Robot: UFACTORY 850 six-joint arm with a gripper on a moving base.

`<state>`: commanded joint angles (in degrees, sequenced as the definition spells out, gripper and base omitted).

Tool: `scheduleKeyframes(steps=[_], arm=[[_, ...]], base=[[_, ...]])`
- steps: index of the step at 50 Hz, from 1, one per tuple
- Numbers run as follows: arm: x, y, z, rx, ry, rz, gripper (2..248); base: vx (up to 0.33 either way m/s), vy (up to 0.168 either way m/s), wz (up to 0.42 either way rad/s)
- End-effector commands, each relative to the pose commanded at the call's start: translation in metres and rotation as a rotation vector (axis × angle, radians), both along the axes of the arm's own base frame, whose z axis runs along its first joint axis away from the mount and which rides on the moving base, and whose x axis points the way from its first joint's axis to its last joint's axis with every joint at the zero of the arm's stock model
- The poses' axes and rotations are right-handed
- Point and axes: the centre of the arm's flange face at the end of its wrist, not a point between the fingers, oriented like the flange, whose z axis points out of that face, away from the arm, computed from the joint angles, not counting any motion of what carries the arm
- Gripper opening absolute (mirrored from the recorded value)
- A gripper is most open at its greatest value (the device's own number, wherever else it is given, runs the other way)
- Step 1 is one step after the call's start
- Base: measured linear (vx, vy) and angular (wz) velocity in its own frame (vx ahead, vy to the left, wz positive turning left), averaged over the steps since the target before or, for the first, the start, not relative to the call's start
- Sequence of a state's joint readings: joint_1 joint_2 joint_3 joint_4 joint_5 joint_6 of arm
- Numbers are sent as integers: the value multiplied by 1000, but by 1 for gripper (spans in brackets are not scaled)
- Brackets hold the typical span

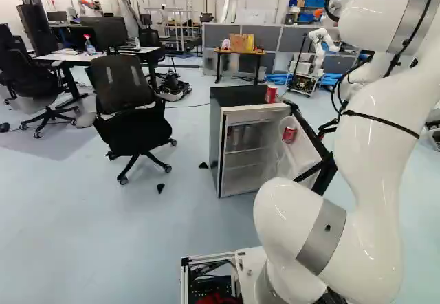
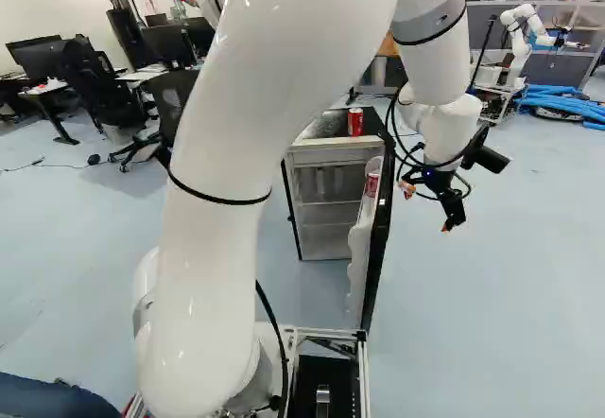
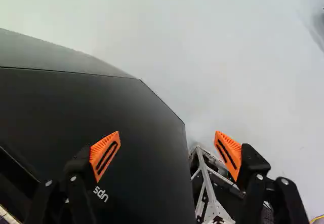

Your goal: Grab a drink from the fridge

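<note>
Upright red can (image 2: 355, 122) atop fridge (image 1: 237, 96)

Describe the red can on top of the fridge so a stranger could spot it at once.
Find the small fridge, its door open. On its black top, near the door, stands the upper can. The other red can sits lower, inside the door.

Fridge door (image 2: 382, 238) blocking sideways entry
It is standing between the end effector (image 2: 427, 210) and the fridge (image 2: 312, 158); room is opening over the floor (image 2: 510, 286) outside it and, apparently, before the shelves (image 2: 326, 202).
</note>
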<state>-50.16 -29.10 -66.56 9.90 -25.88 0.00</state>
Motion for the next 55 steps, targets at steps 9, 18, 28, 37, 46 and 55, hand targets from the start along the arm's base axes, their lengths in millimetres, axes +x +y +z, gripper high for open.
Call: scheduleKeyframes(steps=[9, 18, 28, 37, 46, 55], arm=[[-4, 8, 0, -3, 0, 3, 247], [-7, 15, 1, -7, -2, 5, 247], [-12, 24, 1, -13, -4, 8, 247], [-15, 32, 1, -19, -6, 12, 247], [-19, 41, 2, -24, -8, 16, 247], [-22, 50, 2, -32, -12, 22, 247]], base=[[0, 0, 0], [0, 0, 0], [0, 0, 0], [0, 0, 0], [0, 0, 0], [0, 0, 0]])
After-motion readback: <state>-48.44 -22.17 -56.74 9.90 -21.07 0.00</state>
